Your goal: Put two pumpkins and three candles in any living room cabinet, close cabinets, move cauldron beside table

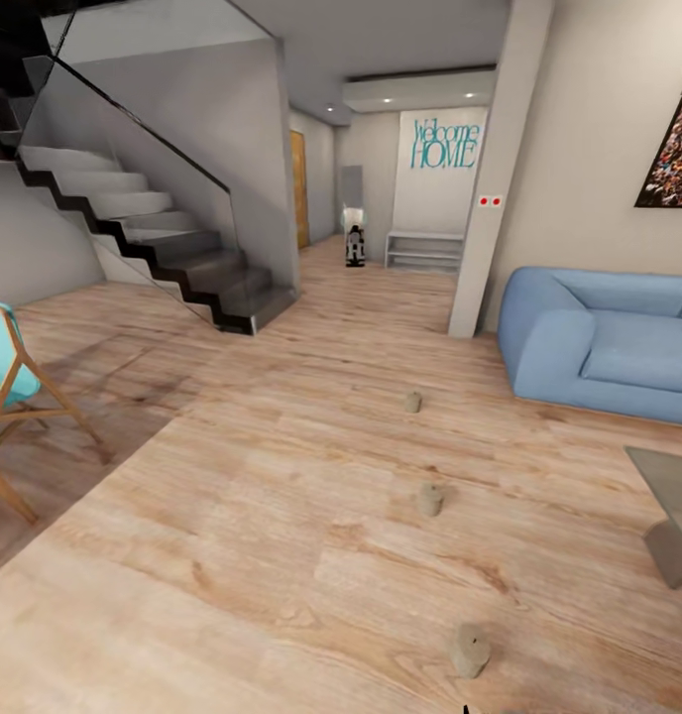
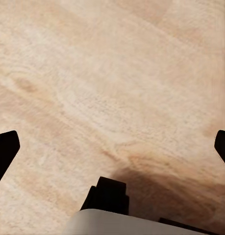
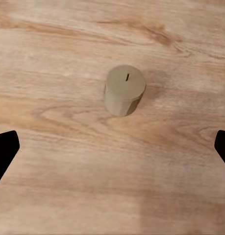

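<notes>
Currently three candles stand in a loose line on the wood floor (image 1: 232, 516): the near candle (image 1: 470, 650), the middle candle (image 1: 429, 500) and the far candle (image 1: 411, 402), each well apart from the next, with the table (image 1: 678, 496) corner and blue sofa (image 1: 604, 342) off to the right. Right gripper (image 3: 112, 147) hangs spread wide and empty above an upright candle (image 3: 124, 90). Left gripper (image 2: 112, 147) is likewise spread wide over bare floor.

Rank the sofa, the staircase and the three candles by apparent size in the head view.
1. Staircase
2. Sofa
3. Nearest candle
4. Middle candle
5. Farthest candle

The candles probably differ because of distance from the camera.
</notes>
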{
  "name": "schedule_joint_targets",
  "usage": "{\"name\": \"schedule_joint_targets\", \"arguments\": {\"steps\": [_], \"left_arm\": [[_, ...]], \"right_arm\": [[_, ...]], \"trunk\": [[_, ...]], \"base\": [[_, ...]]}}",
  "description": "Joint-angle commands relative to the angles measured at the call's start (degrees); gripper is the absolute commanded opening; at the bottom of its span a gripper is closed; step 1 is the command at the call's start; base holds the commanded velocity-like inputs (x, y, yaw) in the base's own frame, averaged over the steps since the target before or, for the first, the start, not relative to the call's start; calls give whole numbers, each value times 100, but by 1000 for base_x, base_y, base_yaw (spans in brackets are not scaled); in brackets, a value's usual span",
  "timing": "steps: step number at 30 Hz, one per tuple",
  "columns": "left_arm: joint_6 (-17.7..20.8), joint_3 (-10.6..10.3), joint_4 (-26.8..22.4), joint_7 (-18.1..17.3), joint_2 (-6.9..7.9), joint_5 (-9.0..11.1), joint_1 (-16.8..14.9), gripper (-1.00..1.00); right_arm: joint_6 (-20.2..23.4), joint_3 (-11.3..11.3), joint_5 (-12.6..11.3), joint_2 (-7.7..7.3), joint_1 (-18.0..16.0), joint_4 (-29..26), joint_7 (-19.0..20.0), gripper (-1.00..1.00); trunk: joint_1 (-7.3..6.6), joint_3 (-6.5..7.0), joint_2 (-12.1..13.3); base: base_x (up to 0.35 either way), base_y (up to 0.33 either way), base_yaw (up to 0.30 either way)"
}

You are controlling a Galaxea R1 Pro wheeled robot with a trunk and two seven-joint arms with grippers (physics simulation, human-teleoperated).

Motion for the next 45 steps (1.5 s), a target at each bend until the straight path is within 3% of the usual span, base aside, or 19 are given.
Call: {"name": "schedule_joint_targets", "arguments": {"steps": [1,30,45], "left_arm": [[-35,-48,-28,49,5,16,-8,100],[-35,-49,-28,49,-1,16,-8,100],[-35,-48,-28,48,4,19,-8,100]], "right_arm": [[-21,17,-40,1,-4,5,1,100],[-20,18,-34,3,-4,5,1,100],[-21,32,-9,-4,-4,5,10,100]], "trunk": [[0,-2,-2],[0,80,-2],[0,79,-2]], "base": [[17,0,-183],[1,0,-268],[252,0,-25]]}}
